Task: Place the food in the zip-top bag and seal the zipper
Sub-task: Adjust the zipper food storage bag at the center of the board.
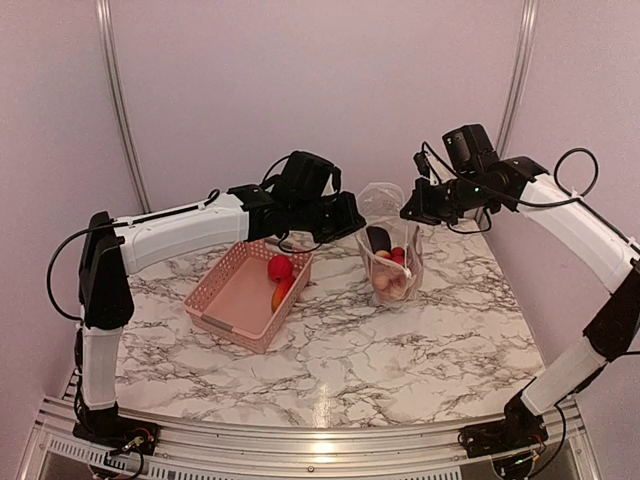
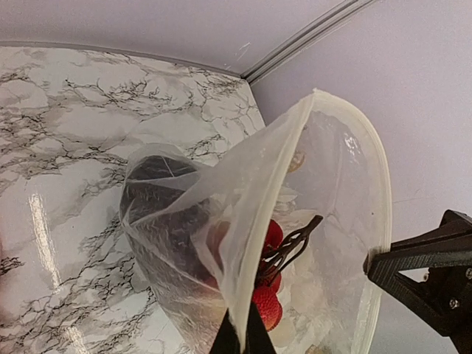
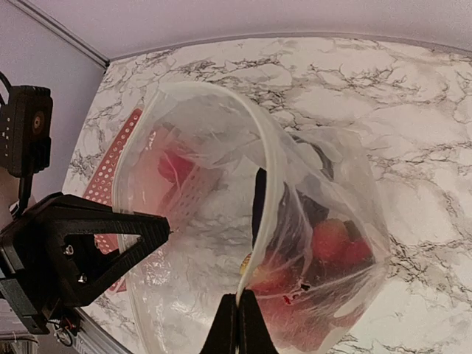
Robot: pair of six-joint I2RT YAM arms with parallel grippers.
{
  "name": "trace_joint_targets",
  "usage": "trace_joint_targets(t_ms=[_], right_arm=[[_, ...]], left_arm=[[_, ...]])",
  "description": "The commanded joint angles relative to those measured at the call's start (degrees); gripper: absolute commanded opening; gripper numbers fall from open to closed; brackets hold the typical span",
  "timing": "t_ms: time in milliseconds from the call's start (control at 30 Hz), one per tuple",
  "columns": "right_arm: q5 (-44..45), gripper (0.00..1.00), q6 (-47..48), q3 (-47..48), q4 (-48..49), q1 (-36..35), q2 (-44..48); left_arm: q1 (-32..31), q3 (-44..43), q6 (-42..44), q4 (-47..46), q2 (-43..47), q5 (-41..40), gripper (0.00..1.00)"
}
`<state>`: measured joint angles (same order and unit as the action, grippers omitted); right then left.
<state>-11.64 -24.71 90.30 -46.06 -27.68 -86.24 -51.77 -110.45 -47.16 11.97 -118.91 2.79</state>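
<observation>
Bag (image 1: 392,255) hangs btwn tools; L tool (image 2: 240,335), R tool (image 3: 237,324) each clamped, seemingly, on zipper (image 2: 386,199).

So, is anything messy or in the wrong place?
Nothing is spilled or broken. But a red tomato and an orange piece sit in the basket, not in the bag with the other food. The bag's mouth gapes open, unsealed.
</observation>
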Motion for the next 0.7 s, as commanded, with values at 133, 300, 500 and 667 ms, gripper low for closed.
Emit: trace_joint_targets(t_ms=[133,300,500,667], right_arm=[[-0.11,0.0,1.29,-6.0,3.91,0.52,0.56],[-1.93,0.0,-0.38,-8.38,6.43,0.36,1.46],[-2.4,0.0,-0.66,-7.62,6.55,0.35,1.5],[-3.09,0.0,-0.96,-7.49,6.97,0.29,1.34]], left_arm=[[1.4,-3.21,-2.26,-0.46,-6.07,7.58,0.2],[1.32,-6.38,4.81,7.75,-3.54,2.53,0.48],[1.81,2.25,12.74,10.45,8.63,-6.66,0.62],[4.06,12.96,14.24,12.47,17.12,-7.81,0.69]])
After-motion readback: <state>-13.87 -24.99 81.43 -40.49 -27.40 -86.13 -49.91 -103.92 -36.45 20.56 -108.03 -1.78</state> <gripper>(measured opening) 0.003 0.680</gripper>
